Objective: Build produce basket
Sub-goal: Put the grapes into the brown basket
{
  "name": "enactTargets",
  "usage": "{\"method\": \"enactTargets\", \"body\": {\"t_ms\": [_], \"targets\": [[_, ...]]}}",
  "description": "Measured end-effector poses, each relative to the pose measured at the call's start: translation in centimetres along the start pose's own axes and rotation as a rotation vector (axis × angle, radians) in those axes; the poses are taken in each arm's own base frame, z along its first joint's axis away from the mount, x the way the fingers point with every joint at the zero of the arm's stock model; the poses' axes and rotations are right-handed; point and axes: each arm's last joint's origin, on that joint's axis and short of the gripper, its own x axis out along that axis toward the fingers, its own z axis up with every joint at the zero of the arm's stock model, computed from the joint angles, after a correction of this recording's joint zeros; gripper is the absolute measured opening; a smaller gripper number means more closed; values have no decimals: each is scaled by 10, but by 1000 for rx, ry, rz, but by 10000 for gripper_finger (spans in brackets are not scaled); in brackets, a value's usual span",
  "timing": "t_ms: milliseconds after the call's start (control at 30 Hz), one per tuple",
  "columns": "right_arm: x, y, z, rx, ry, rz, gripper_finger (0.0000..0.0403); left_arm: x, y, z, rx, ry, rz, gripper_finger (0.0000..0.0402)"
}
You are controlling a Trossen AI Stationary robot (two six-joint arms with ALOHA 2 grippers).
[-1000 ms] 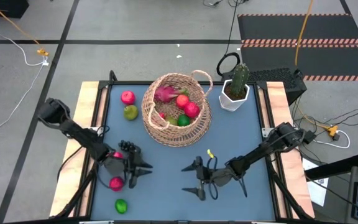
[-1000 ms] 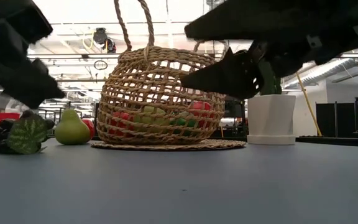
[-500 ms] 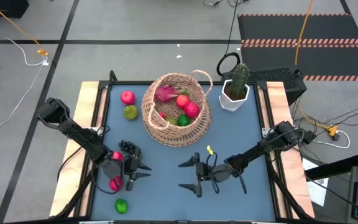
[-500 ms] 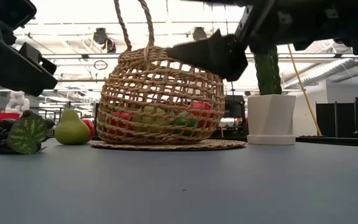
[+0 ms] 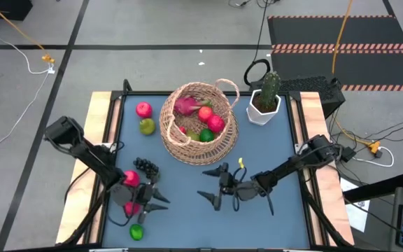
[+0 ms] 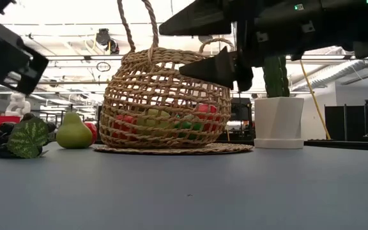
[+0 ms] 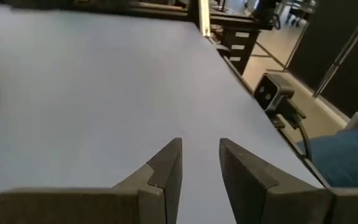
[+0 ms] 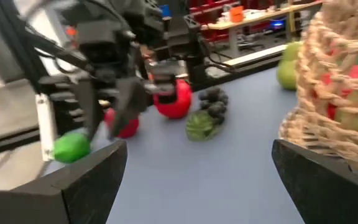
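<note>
Blue bench (image 5: pixel 187 185): right claw (image 5: pixel 213 189) spread wide, edged nearer basket (image 5: pixel 199 122); left claw (image 5: pixel 157 200), slightly parted and empty, shifted beside loose red apples (image 5: pixel 131 178), pickup likely next.

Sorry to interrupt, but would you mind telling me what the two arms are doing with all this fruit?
They are filling the round tan wicker basket, which already holds several toy fruits. Outside it lie a red apple, a yellow-green pear, a dark grape bunch, a green lime and two more red fruits near the left gripper. It is only slightly open and the right gripper is wide open, both empty, over the blue table.
</note>
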Motion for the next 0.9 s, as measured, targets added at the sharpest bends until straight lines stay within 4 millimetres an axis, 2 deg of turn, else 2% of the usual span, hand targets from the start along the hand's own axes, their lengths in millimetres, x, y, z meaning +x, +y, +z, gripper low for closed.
{"method": "enactTargets", "body": {"t_ms": [100, 200, 367, 433, 567, 767, 900], "targets": [[7, 3, -4, 30, -3, 79, 393, 3, 0, -4, -48, 33, 14, 108], [23, 14, -17, 16, 7, 156, 393, 5, -2, -1, -85, 77, 35, 108], [59, 27, -48, -113, 86, 116, 393, 7, -11, 20, -16, 228, 115, 108], [70, 33, -55, -148, 153, 110, 393, 5, -13, 31, 3, 305, 187, 108], [88, 54, -37, -131, 186, 140, 393, 1, -15, 43, 55, 345, 377, 108], [107, 77, 0, -230, 92, 183, 393, 0, -3, 43, 77, 340, 518, 108], [108, 76, 1, -244, 105, 174, 393, 0, 2, 42, 81, 371, 519, 108]]}}
